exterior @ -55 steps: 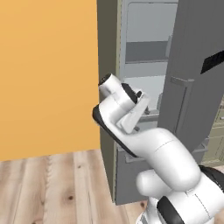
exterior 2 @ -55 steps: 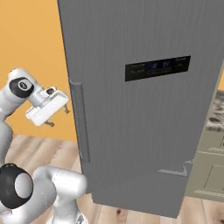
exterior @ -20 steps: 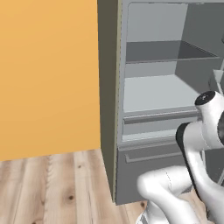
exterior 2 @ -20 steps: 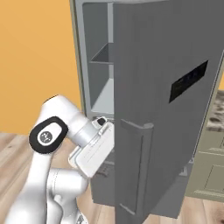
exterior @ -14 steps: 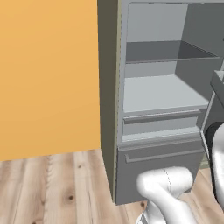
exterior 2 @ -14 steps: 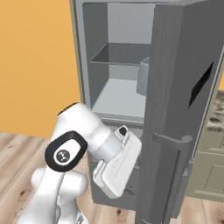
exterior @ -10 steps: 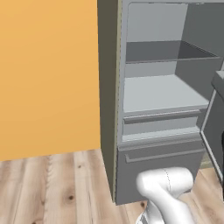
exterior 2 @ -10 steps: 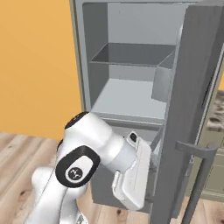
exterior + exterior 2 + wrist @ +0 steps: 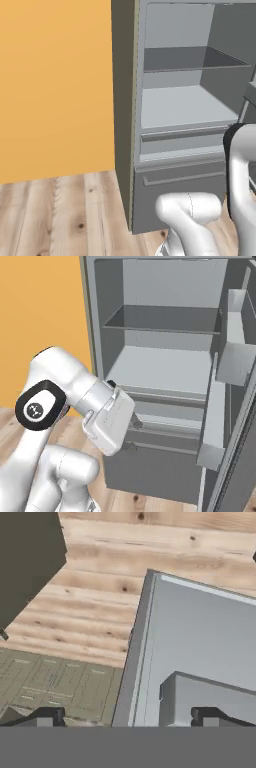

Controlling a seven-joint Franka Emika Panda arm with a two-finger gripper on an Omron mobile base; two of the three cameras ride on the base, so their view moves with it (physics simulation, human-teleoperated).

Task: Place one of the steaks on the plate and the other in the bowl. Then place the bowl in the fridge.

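Presently the fridge [image 9: 190, 115] stands with its door [image 9: 235, 406] swung fully open to the right in the right base view, exposing a pale interior. An upper shelf [image 9: 160, 321] and a wider lower shelf [image 9: 160, 368] are both bare. Below them sits a shallow tray front and then the closed lower drawer [image 9: 180, 192] with a horizontal pull bar. The inner face of the door carries door bins [image 9: 235, 356], one high and one long and low.

The white arm bends in front of the fridge. Its hand is at drawer height in the right base view, just before the drawer front. The gripper [image 9: 127, 716] has its jaws released, spread wide with nothing between them; the two dark fingertips [image 9: 47, 716] stand well apart at the bottom of the hand view. That view looks along the edge of the open grey door, with one bin visible on its inner face, the wooden floor [image 9: 100, 587] beyond it, and olive cabinet fronts [image 9: 60, 684] to one side.

An orange wall [image 9: 55, 85] adjoins the fridge on its left, and the wooden floor runs up to the fridge base.
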